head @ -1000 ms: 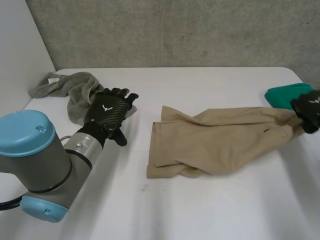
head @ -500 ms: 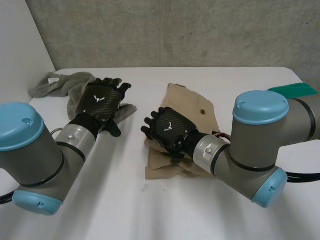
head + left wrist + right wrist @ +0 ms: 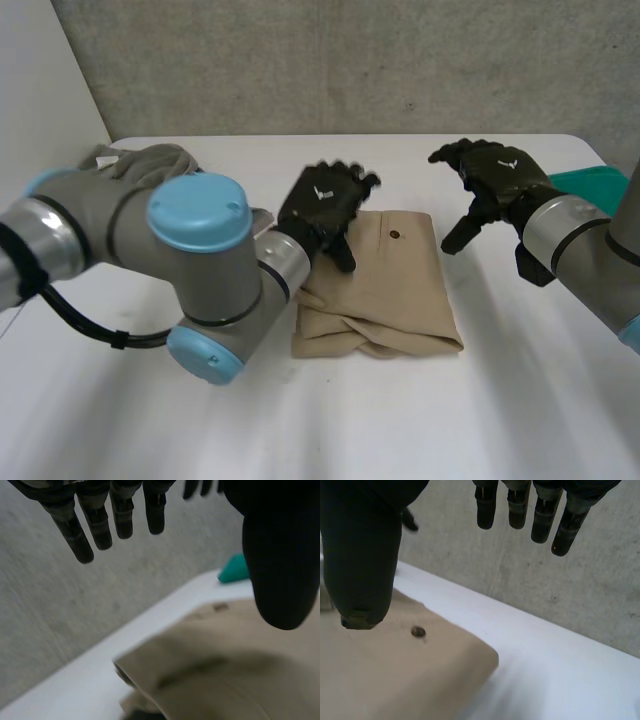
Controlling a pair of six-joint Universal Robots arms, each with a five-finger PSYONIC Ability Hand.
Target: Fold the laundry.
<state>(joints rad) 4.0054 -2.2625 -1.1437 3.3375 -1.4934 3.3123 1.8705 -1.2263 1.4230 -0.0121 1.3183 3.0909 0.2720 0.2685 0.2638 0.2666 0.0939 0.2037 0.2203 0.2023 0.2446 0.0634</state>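
Garment (image 3: 385,285) is now lying doubled, clear of table (image 3: 330,430) edges, 1st fold done; R hand (image 3: 495,175) is withdrawing, L hand (image 3: 325,205) hovering, both splay-fingered, empty.

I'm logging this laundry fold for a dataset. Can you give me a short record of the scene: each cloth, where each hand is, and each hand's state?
tan garment: folded into a compact stack, mid-table
left hand: open, fingers straight, over the garment's far left corner; contact unclear
right hand: open, holding nothing, raised beside the garment's far right corner
grey cloth: crumpled, far left of the table
green cloth: at the table's right edge
table: white
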